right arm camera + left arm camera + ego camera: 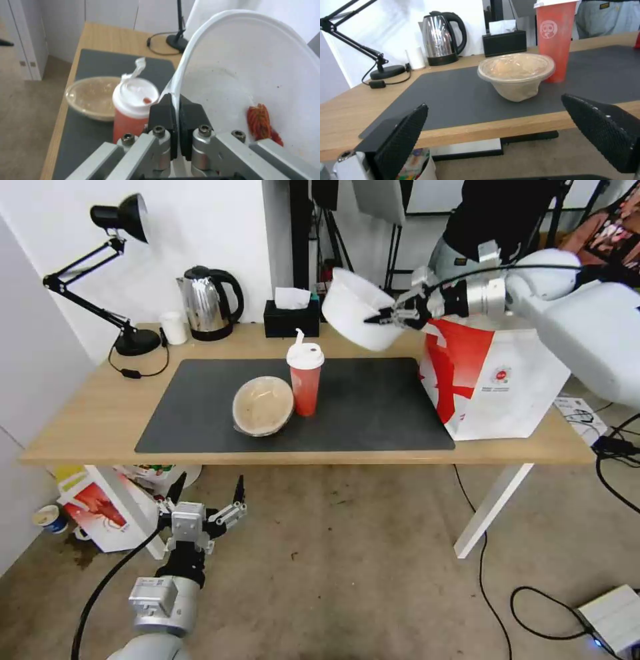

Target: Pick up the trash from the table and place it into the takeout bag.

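Above table's (87,427) far right, right gripper (381,318) pinches rim of tilted white bowl (353,313), airborne beside takeout bag (493,380). Left gripper (207,500) idles spread below table edge. Risk: steep tilt spilling crayfish shells (260,122) short of bag.

Right gripper (175,117) pinches white bowl (240,75) rim; red shell scraps (261,122) inside.
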Motion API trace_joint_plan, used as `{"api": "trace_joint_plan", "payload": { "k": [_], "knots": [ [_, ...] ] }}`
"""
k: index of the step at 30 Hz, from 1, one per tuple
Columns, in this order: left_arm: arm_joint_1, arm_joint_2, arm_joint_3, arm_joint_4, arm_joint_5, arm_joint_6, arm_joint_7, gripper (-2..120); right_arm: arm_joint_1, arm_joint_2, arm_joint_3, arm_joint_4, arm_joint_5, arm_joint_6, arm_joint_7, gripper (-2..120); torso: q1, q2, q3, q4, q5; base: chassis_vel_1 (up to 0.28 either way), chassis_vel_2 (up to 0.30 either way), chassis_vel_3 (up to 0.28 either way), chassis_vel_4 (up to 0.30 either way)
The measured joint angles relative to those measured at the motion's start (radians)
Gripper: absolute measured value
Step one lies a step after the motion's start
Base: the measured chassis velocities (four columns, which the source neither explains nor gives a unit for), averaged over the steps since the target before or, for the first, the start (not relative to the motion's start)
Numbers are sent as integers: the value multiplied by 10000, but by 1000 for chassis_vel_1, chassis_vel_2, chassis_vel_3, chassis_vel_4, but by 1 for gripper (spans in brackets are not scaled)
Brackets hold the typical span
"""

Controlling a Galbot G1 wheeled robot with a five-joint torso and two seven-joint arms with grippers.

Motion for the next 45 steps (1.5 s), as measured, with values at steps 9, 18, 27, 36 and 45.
{"api": "trace_joint_plan", "payload": {
  "k": [9,18,27,36,45],
  "knots": [
    [0,0,0,0,0,0,0,100,620,174,74,-276,352,-8,39,0,-1,0,0,0,-1,0,0,0,0],
    [0,0,0,0,0,0,0,100,1048,273,82,-505,563,-35,106,0,0,0,0,1,0,0,0,0,0],
    [0,0,0,0,0,0,0,100,1460,297,-16,-730,745,-75,143,0,0,0,0,0,0,0,0,0,0],
    [0,0,0,0,0,0,0,100,1680,240,-189,-816,881,-76,168,0,-1,0,0,-1,1,0,0,0,0],
    [0,0,0,0,0,0,0,100,1793,244,-219,-954,964,-81,203,0,-1,0,0,0,0,0,0,0,0]
  ]
}}
